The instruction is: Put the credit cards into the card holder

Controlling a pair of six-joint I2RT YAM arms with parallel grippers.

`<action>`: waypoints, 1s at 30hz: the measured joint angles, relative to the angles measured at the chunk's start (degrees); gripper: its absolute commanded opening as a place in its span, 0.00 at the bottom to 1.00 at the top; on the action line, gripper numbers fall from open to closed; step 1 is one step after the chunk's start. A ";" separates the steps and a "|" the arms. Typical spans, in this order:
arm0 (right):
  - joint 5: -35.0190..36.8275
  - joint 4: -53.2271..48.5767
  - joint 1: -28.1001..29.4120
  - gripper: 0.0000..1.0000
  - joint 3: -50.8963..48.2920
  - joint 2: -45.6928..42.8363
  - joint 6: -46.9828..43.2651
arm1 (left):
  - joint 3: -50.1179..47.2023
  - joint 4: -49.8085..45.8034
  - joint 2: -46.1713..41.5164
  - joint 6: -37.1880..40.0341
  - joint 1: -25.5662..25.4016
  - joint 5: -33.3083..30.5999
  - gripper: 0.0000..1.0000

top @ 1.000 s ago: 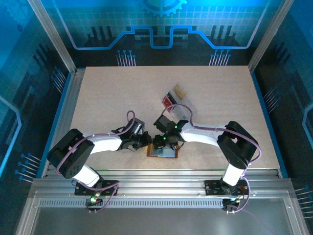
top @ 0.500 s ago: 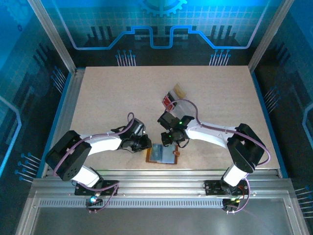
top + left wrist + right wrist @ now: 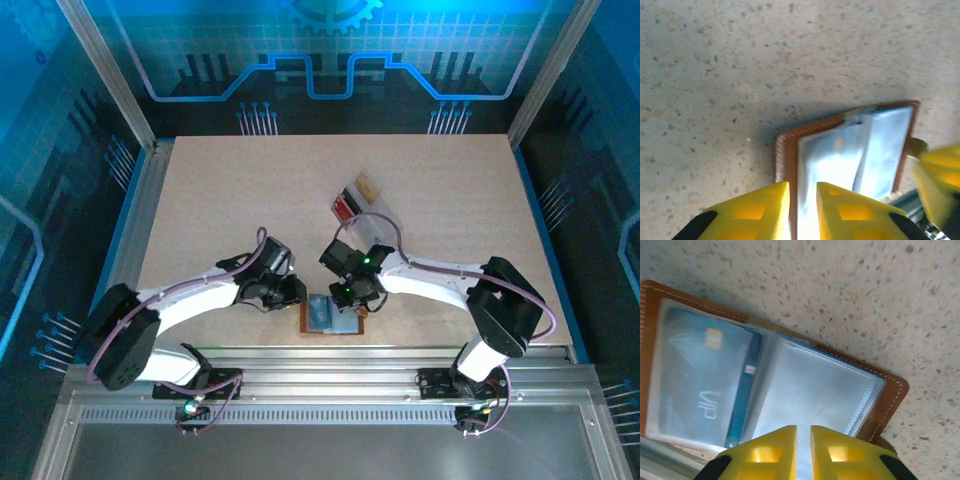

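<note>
Right gripper (image 3: 803,431) has narrowed to near-closed, empty, over holder (image 3: 892,389) at table's near edge. Card (image 3: 700,375) sits in pocket. Left gripper (image 3: 803,189) narrow at holder edge, grip unclear. You probably fetch next card.

Your speckled table (image 3: 230,200) carries the open card holder (image 3: 330,318) at its near edge and a small tray of cards (image 3: 356,196) farther back.
</note>
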 measured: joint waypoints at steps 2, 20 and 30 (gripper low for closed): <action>-0.81 0.09 0.22 0.13 -0.22 1.42 0.72 | 0.00 -1.03 -2.67 0.33 0.00 0.22 0.23; -2.99 2.80 -6.19 0.16 3.72 8.48 -0.33 | 1.36 -0.22 4.79 -0.76 -0.85 2.34 0.23; -0.92 1.42 -9.75 0.35 7.28 6.49 -5.44 | 5.73 -1.49 3.76 -4.61 -0.85 0.57 0.26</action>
